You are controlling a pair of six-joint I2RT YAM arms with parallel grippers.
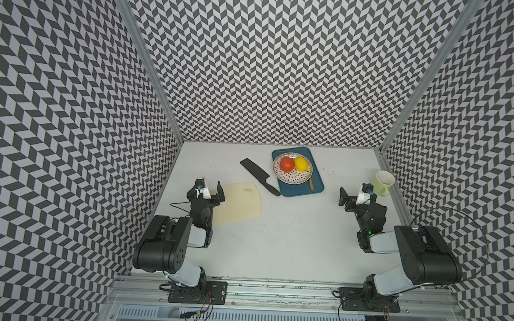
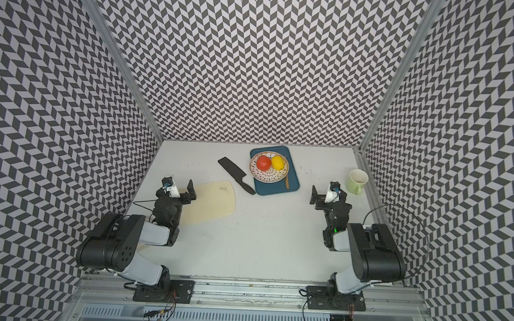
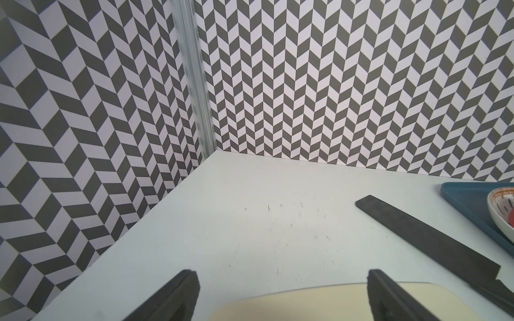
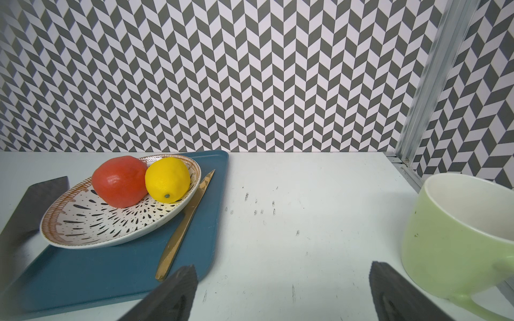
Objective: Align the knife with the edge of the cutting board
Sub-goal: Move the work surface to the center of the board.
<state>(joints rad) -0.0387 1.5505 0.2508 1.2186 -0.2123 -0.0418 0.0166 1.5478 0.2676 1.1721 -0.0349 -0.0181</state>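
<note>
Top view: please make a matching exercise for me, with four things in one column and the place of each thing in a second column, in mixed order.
Things
1. knife
2. cutting board
3. mug
4. lemon

Places
A. on the patterned plate
B. partly beneath the left gripper
C. close to the right gripper
D. lying slanted on the table, beside the blue tray

Pairs: 1-D, 2-B, 3-C, 4-A
</note>
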